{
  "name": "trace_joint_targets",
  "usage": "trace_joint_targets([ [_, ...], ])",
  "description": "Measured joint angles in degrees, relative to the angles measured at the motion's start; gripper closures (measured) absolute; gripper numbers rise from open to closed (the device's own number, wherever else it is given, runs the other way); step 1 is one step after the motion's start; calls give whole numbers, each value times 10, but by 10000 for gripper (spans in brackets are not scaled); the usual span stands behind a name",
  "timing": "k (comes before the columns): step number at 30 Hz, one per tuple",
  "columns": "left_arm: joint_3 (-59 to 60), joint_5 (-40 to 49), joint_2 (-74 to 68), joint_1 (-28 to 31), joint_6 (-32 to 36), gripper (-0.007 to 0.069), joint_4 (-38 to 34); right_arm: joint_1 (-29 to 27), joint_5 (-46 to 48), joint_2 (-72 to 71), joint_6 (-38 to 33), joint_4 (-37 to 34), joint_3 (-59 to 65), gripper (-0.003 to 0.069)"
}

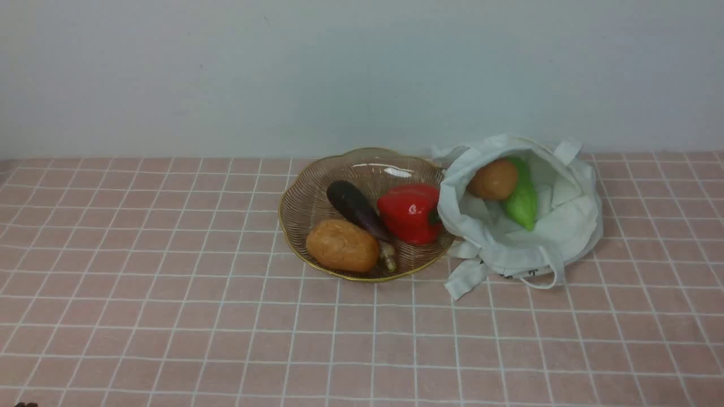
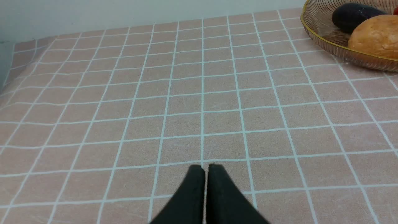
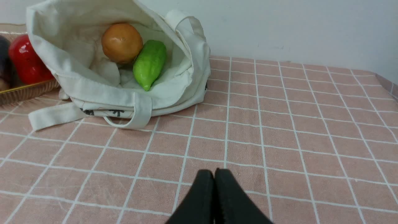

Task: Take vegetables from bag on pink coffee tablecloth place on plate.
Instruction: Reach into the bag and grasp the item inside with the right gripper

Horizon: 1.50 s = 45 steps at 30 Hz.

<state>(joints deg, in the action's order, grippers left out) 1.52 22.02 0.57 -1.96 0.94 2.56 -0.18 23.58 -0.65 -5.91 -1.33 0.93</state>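
Note:
The white bag (image 1: 543,243) lies open on the pink tablecloth (image 1: 169,316), right of the plate (image 1: 294,212). Inside it sit a round orange-brown potato (image 1: 493,178) and a green long vegetable (image 1: 521,198); both also show in the right wrist view, the potato (image 3: 122,42) beside the green vegetable (image 3: 150,63). The plate holds a red bell pepper (image 1: 411,212), a dark eggplant (image 1: 357,209) and an orange-brown lump (image 1: 343,245). My left gripper (image 2: 206,167) is shut and empty over bare cloth. My right gripper (image 3: 214,171) is shut and empty, short of the bag (image 3: 102,90). Neither gripper shows in the front view.
A pale wall (image 1: 362,73) rises behind the table's far edge. The bag's strap handles (image 1: 469,277) trail onto the cloth towards the front. The plate's gold rim (image 2: 323,37) shows in the left wrist view. The cloth's left edge drops off (image 2: 9,68).

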Motion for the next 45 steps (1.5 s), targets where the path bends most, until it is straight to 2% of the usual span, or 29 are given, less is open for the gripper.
trace_joint_targets([
  [31, 0, 0, 0, 0, 0, 629, 0, 0, -3, 0, 5, -10, 0, 673],
  [33, 0, 0, 0, 0, 0, 629, 0, 0, -14, 0, 37, -57, 2, 673],
  [36, 0, 0, 0, 0, 0, 629, 0, 0, -35, 0, 124, -227, 7, 673],
  [39, 0, 0, 0, 0, 0, 629, 0, 0, -43, 0, 179, -357, 7, 673],
  [42, 0, 0, 0, 0, 0, 629, 0, 0, -53, 0, 191, -412, 7, 673],
  [45, 0, 0, 0, 0, 0, 629, 0, 0, -67, 0, 193, -427, 7, 673],
])
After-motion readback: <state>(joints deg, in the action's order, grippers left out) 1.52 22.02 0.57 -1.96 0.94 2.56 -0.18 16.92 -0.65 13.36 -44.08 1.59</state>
